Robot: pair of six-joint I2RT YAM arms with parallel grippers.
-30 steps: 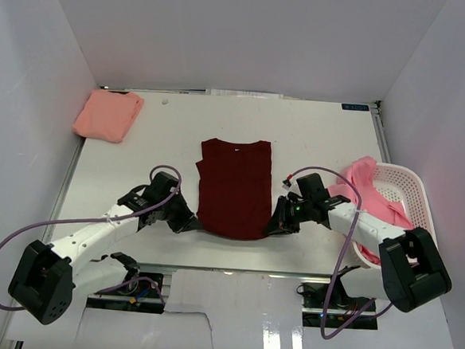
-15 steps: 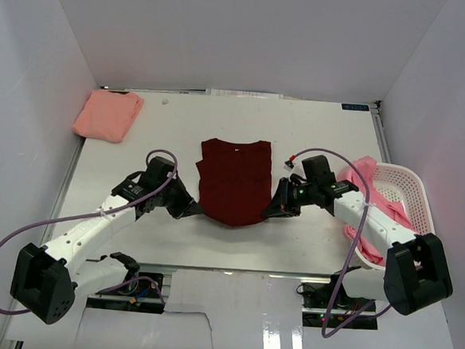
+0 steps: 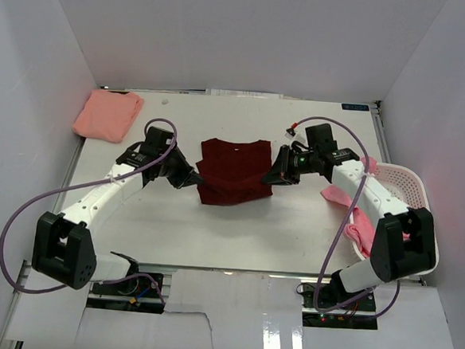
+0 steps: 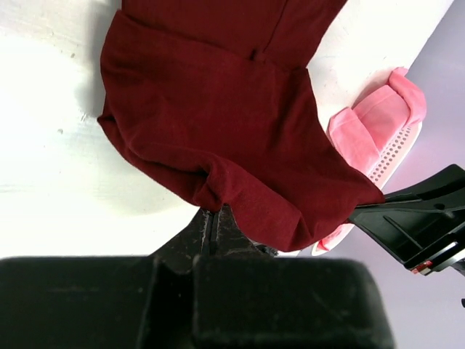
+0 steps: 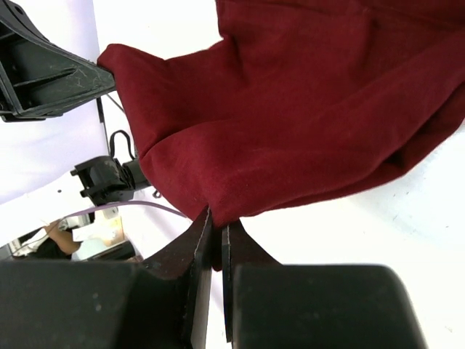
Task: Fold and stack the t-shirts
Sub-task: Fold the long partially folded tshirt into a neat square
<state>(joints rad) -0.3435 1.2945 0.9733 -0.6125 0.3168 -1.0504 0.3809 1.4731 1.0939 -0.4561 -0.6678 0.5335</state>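
Evidently the bottom-to-collar fold of the maroon t-shirt (image 3: 233, 172), left of the basket (image 3: 407, 187), is in hand: its hem corners are clamped by the left gripper (image 3: 193, 181) and right gripper (image 3: 270, 179). Next, the hem should be laid at the collar and released.

The maroon shirt (image 3: 234, 173) is covering its own lower half with its folded-over hem, and the right arm (image 3: 366, 201) is blocking part of the pink shirts (image 3: 336, 195).

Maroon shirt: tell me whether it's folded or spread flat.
Partly folded: the left pincer and right pincer hold the maroon shirt by its hem, doubled over the rest.
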